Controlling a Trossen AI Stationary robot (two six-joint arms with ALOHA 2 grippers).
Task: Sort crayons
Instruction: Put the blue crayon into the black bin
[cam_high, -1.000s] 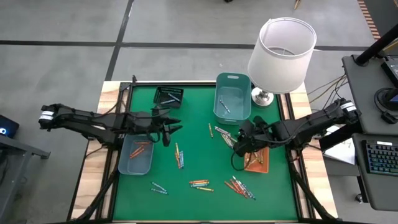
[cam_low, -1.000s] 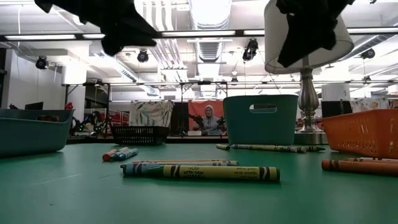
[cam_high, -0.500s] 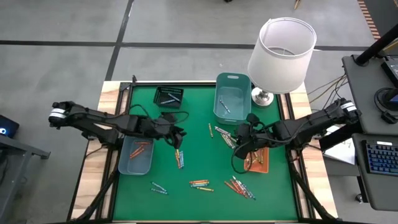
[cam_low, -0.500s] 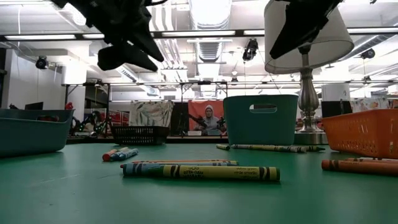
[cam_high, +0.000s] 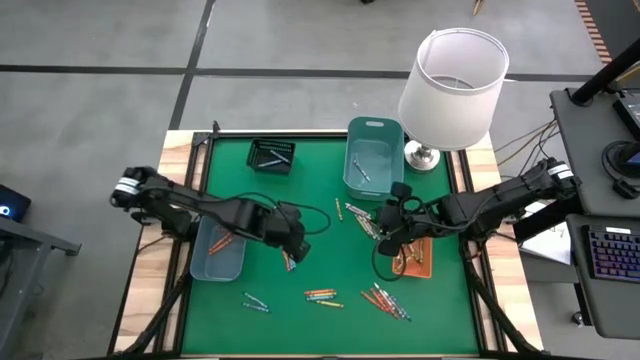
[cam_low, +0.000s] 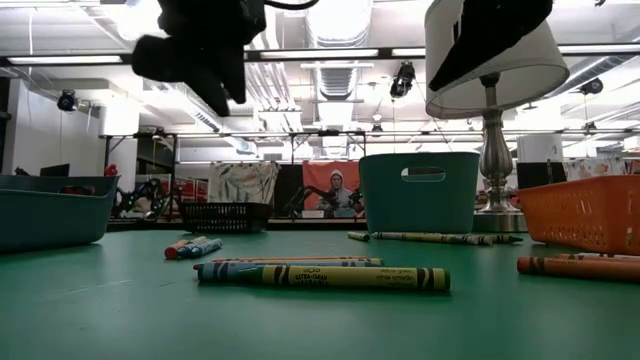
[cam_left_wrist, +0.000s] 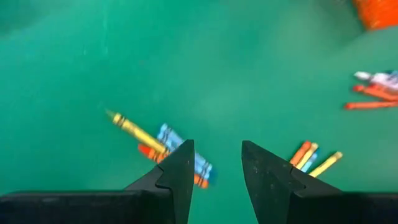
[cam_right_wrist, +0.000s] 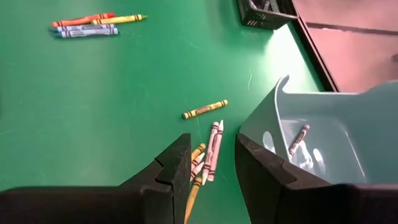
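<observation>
Crayons lie loose on the green table (cam_high: 320, 180) in several small groups. My left gripper (cam_high: 296, 241) hangs open, pointing down, high above the group at mid-table (cam_high: 289, 257): a yellow crayon (cam_left_wrist: 134, 130) and a blue one (cam_left_wrist: 181, 150) on an orange one. My right gripper (cam_high: 389, 234) is open in the air over the crayons (cam_right_wrist: 209, 151) beside the teal bin (cam_high: 374, 158). Neither gripper has anything between its fingers. In the low view both grippers (cam_low: 200, 55) (cam_low: 488, 40) hang well above the table.
A teal tray (cam_high: 219, 251) at the left holds reddish crayons. A black basket (cam_high: 272, 155) stands at the far left and an orange tray (cam_high: 413, 257) at the right. A white lamp (cam_high: 452, 88) stands at the far right corner. More crayons (cam_high: 321, 295) (cam_high: 386, 300) lie near the front edge.
My left gripper has swung from beside the teal tray toward the table's near edge, coming over the mid-table crayons, and has tipped to point steeply down. My right gripper has stayed in place and rolled about its own axis.
</observation>
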